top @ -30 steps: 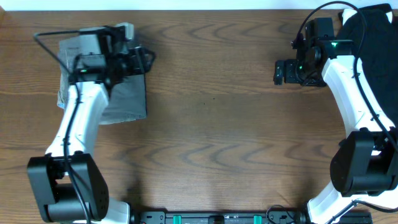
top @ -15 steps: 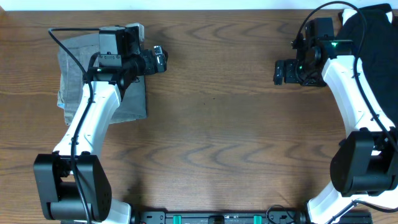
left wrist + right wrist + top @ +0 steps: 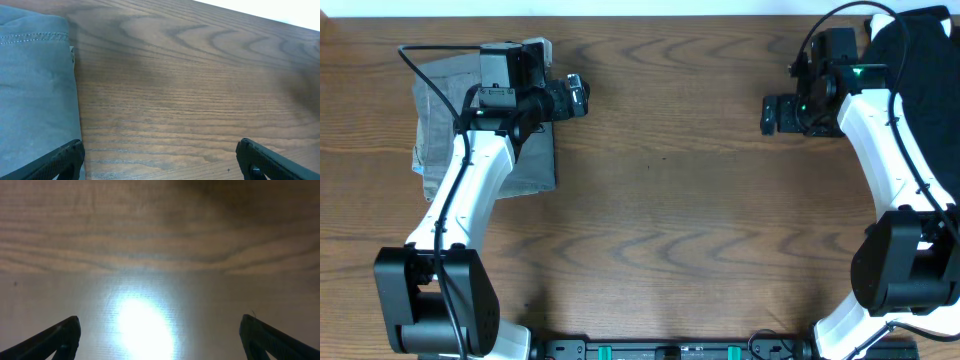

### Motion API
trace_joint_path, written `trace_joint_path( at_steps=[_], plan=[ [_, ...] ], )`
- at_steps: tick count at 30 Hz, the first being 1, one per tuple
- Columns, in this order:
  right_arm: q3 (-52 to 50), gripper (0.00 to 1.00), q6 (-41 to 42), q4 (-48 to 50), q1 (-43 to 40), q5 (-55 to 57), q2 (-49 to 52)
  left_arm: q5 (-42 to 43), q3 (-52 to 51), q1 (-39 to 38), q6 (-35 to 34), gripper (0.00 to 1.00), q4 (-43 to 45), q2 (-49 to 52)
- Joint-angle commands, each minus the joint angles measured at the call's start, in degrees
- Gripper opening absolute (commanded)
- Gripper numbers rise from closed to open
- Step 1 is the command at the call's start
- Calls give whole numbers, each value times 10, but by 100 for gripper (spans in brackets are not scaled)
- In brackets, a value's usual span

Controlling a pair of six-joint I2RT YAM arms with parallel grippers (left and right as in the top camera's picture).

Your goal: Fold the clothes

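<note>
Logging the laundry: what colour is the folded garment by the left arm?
The garment is blue; left wrist view.

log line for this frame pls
blue cloth: folded, far left of table | black cloth: far right edge | left jaws: open, empty, by blue cloth | right jaws: open, empty, over bare wood

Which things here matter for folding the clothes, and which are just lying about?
For the job: blue cloth, black cloth, left gripper, right gripper.
Just there: table.
</note>
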Motion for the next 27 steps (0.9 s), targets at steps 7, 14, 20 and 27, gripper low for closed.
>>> trace_joint_path(
  at_steps=[7,14,20,27],
  plan=[
    [-1,99,-30,121,27,23,-113,-9,3,1,-1,98,-1,4],
    [-1,99,-77,199,61,22,-213,-9,3,1,-1,98,-1,4],
    [-46,99,-105,219,60,23,-340,-9,3,1,-1,98,-1,4],
    [-241,99,-106,331,59,0,-595,-9,3,1,-1,98,-1,4]
  ],
)
